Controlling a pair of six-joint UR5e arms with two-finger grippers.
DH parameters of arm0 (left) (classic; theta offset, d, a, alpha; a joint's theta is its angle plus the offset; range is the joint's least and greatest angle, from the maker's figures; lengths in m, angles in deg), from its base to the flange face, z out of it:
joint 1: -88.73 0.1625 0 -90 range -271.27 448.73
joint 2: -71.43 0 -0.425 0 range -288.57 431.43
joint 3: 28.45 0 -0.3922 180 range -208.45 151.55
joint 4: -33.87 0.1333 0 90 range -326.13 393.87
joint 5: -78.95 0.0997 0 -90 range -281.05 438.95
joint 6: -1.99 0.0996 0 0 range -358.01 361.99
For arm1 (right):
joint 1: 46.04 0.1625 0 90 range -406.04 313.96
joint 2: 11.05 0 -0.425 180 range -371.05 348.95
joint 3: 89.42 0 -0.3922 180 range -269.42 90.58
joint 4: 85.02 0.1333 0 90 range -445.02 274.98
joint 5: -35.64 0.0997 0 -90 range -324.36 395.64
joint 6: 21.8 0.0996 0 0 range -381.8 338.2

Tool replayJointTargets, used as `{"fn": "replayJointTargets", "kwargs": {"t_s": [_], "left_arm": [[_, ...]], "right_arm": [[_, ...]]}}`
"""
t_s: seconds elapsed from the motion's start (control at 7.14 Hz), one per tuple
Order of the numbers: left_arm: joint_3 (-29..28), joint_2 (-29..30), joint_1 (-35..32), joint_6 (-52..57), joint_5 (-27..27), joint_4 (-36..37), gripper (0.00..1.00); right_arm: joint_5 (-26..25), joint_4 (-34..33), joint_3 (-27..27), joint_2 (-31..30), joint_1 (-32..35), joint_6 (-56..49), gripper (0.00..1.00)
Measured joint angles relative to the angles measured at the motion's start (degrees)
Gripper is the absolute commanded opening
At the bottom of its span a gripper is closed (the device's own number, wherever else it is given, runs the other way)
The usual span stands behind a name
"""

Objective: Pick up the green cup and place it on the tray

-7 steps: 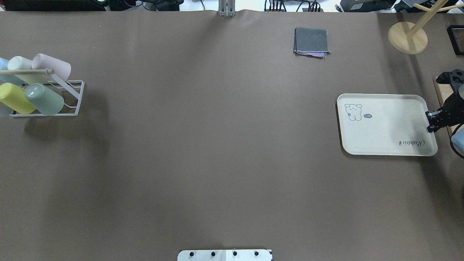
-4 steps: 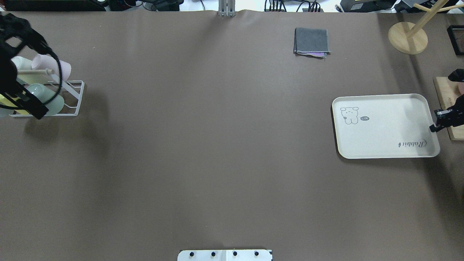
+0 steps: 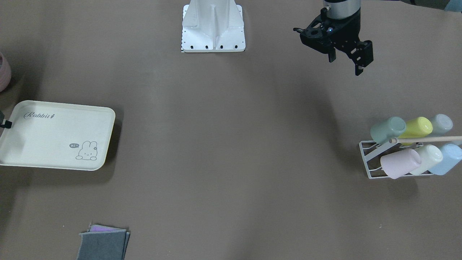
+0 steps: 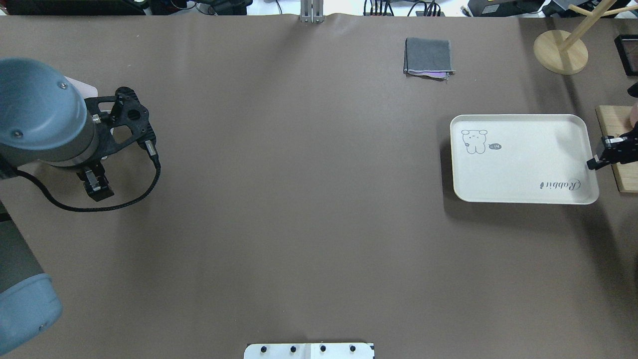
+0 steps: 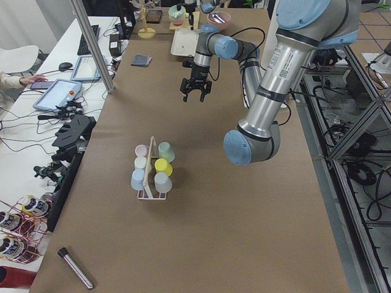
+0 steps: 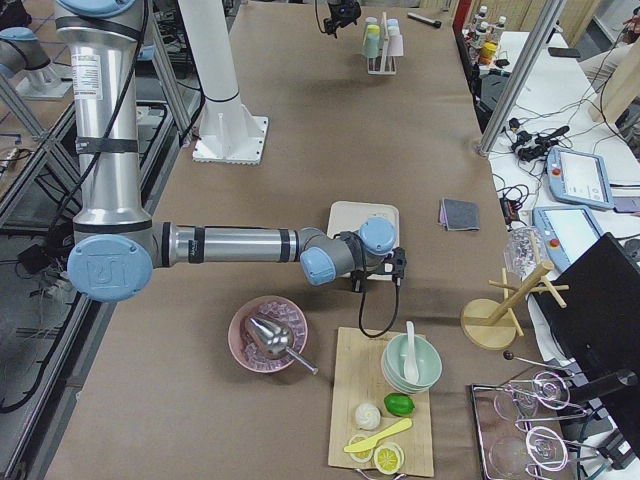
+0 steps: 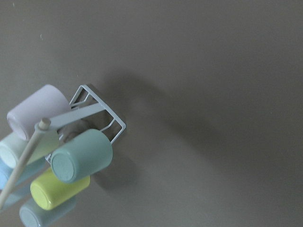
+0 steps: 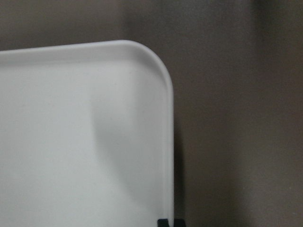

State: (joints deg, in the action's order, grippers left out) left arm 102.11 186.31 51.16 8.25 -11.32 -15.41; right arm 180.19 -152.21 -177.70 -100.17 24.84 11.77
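The sage green cup [image 3: 388, 129] lies on its side on a white wire rack [image 3: 371, 159] with several other pastel cups. It also shows in the left wrist view [image 7: 83, 156]. My left gripper [image 3: 344, 65] hangs open and empty above the table, on the robot's side of the rack and apart from it. In the overhead view my left arm hides the cups. The cream tray [image 4: 523, 159] is at the right. My right gripper [image 4: 594, 162] is shut on the tray's outer short rim [image 8: 168, 156].
A folded grey cloth [image 4: 428, 57] lies at the far side. A wooden mug tree [image 4: 560, 50] and a cutting board [image 4: 618, 149] stand beyond the tray. A pink bowl [image 6: 268, 333] sits near the board. The robot base [image 3: 213, 25] is mid-table.
My left arm came into view over the rack, then drew back toward the robot's side. My right gripper lifted the tray and moved it left and farther away, squaring it up.
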Motion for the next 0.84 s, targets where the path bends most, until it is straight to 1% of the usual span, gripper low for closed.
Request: {"fn": "replayJointTargets", "kwargs": {"t_s": [0.28, 0.56, 0.7, 0.84], "left_arm": [[-2.3, -4.4, 2.7, 11.6, 6.6, -7.9, 0.98], [-4.8, -10.8, 4.8, 21.0, 14.0, -17.2, 0.98], [-5.9, -14.7, 5.6, 24.9, 17.8, -22.1, 0.98], [-7.5, -17.6, 7.3, 28.5, 22.7, -25.6, 0.98]], "right_arm": [[0.2, 0.1, -2.3, 2.6, -0.7, 6.9, 0.0], [-0.3, 0.2, -3.7, 7.4, -5.2, 15.5, 0.0], [-0.8, 0.2, -4.1, 9.9, -8.0, 17.7, 0.0], [-1.5, 0.1, -4.3, 12.7, -11.3, 19.6, 0.0]]}}
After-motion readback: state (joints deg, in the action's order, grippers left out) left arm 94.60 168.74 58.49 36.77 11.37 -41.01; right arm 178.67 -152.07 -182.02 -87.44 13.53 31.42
